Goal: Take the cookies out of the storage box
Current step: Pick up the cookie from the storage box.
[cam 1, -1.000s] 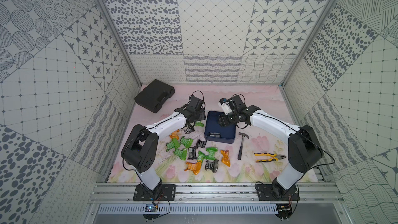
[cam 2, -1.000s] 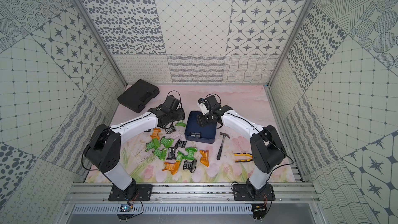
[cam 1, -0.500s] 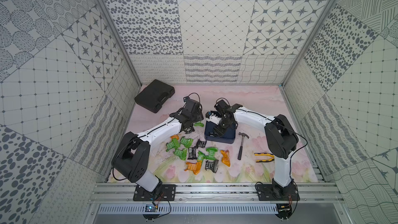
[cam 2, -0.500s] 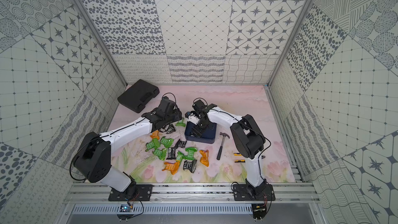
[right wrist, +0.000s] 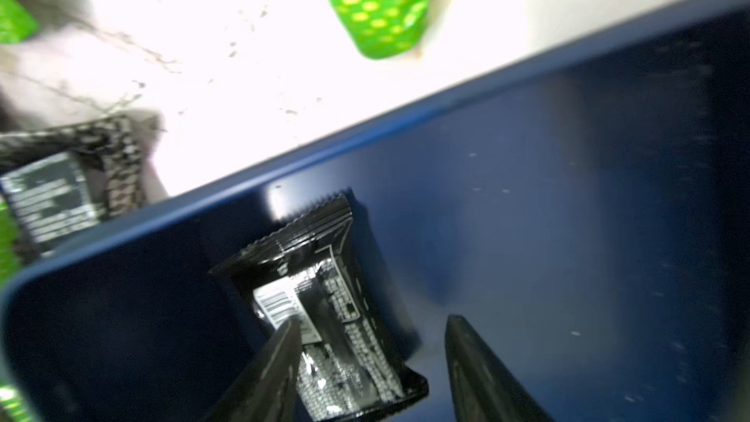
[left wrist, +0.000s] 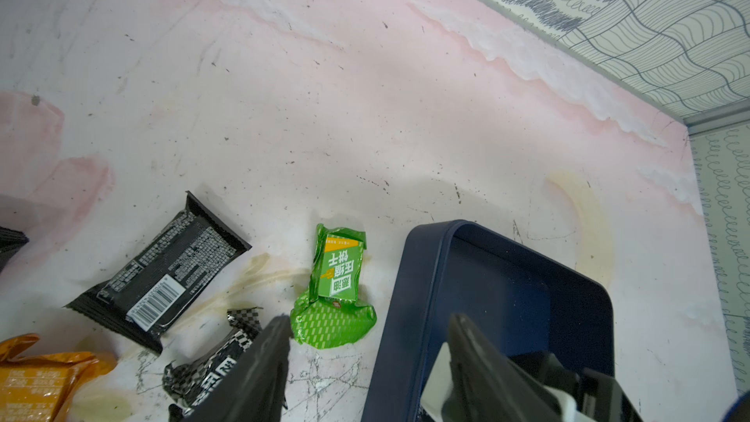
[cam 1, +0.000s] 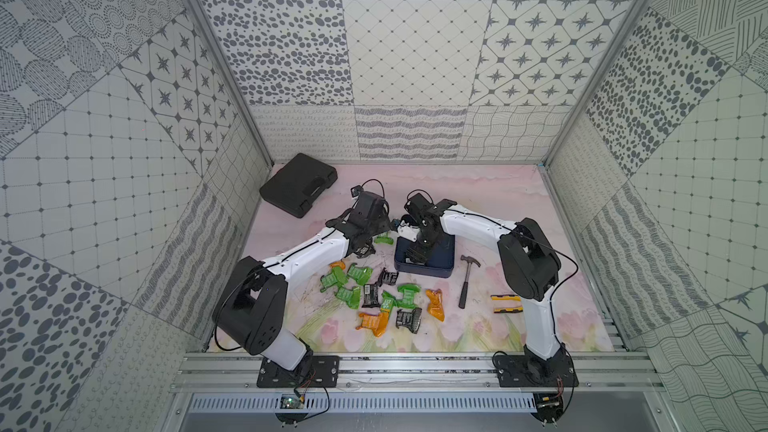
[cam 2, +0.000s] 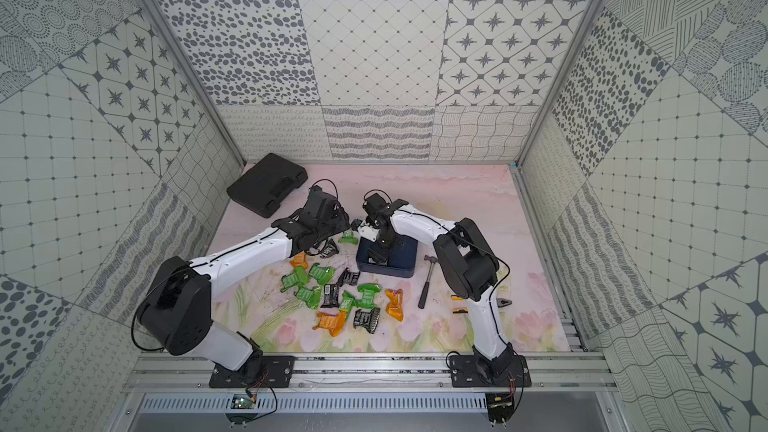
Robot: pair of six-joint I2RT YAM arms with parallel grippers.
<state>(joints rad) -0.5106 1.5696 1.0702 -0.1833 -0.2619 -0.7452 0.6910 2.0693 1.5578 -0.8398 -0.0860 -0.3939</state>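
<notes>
Both arms (cam 1: 309,253) wear white shells, bulky black joints (cam 1: 253,317), thin black cables (cam 1: 372,180), and dark, possibly rubbery claw fingers (left wrist: 259,375).

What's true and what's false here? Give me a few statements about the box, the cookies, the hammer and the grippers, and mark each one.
1. A black cookie packet lies inside the storage box. True.
2. The right gripper is shut on a green packet. False: its jaws stand open over the black packet in the box.
3. The hammer lies inside the box. False: it lies on the table beside the box.
4. The left gripper is open and holds nothing. True.
5. The black case lies closed, away from the box. True.
</notes>
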